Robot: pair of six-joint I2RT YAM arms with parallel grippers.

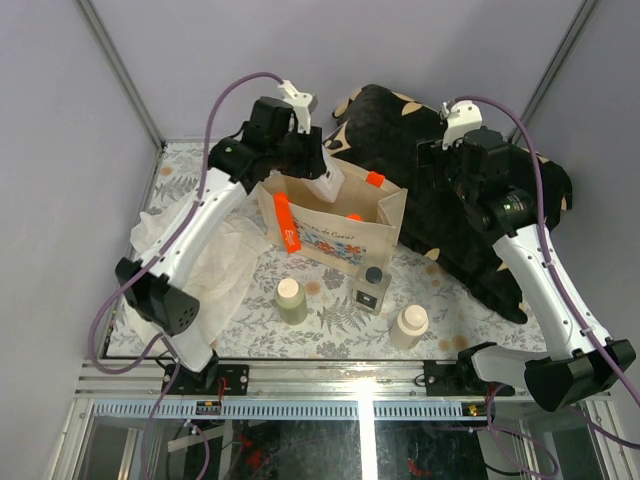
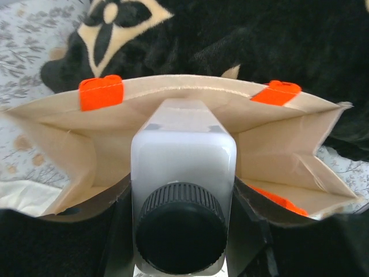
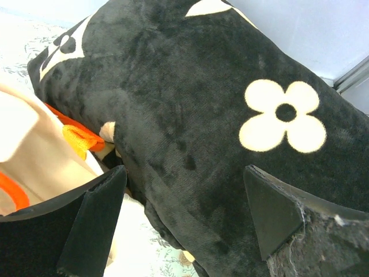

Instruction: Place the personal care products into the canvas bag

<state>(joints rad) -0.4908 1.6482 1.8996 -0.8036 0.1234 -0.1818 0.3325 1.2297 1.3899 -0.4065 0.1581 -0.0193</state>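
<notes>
now the left gripper (image 2: 183, 199) is clamped on the whitish bottle with dark cap (image 2: 183, 156), holding it at the open mouth of the canvas bag (image 1: 335, 238), centre of the top view. the right gripper (image 3: 184, 214) hangs with jaws spread over the black cushion (image 3: 190, 115), upper right. the olive bottle (image 1: 292, 302), square glass bottle (image 1: 370, 288) and cream bottle (image 1: 409, 327) stand below the bag.

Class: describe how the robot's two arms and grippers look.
The left arm and right arm both have white shells with black joints. A purple cable loops along each; white camera mounts top the wrists. The gripper fingers are black, wedge-shaped.
</notes>
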